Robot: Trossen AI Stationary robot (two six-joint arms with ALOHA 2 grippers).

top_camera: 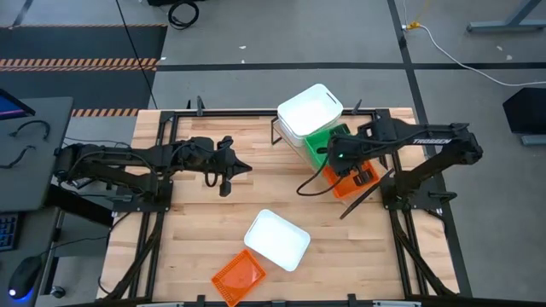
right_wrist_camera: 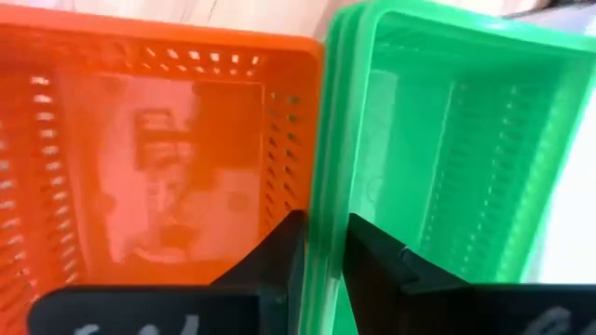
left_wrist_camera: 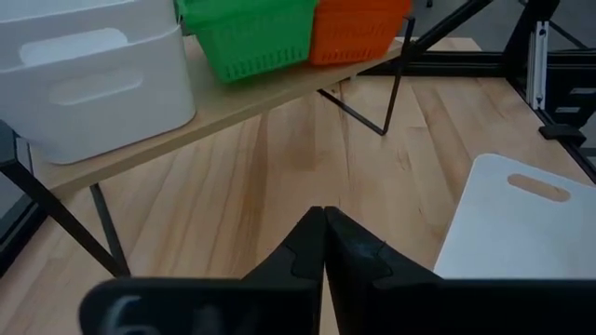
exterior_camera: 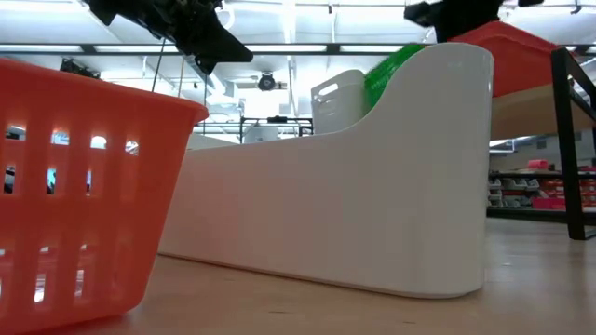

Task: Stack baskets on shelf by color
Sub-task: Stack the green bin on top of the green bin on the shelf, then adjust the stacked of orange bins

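The slanted plywood shelf [left_wrist_camera: 244, 109] carries a white basket stack [top_camera: 309, 111], a green stack [top_camera: 322, 141] and an orange basket [top_camera: 357, 181] side by side. My right gripper [right_wrist_camera: 326, 256] reaches down over the shelf, with its fingers on either side of the green stack's wall next to the orange basket [right_wrist_camera: 158, 158]. My left gripper [top_camera: 226, 177] hovers shut over bare tabletop left of the shelf, touching nothing. A white basket [top_camera: 277, 240] and an orange basket [top_camera: 239, 277] rest on their bottoms on the table near the front edge. My right gripper has the green stack's rim [right_wrist_camera: 328, 200] on the side facing the orange basket. The rim fills the narrow gap between the fingers; one finger [right_wrist_camera: 382, 261] is inside the green basket, the other [right_wrist_camera: 284, 251] on the orange side. It comes from above, pointing down. The stack sits on the shelf.
The shelf's thin black legs [left_wrist_camera: 393, 88] stand on the plank table between my arms. In the low view the loose orange basket [exterior_camera: 79, 186] and white basket [exterior_camera: 354, 186] fill the foreground. Bare wood [top_camera: 196, 230] lies in front of my left arm.
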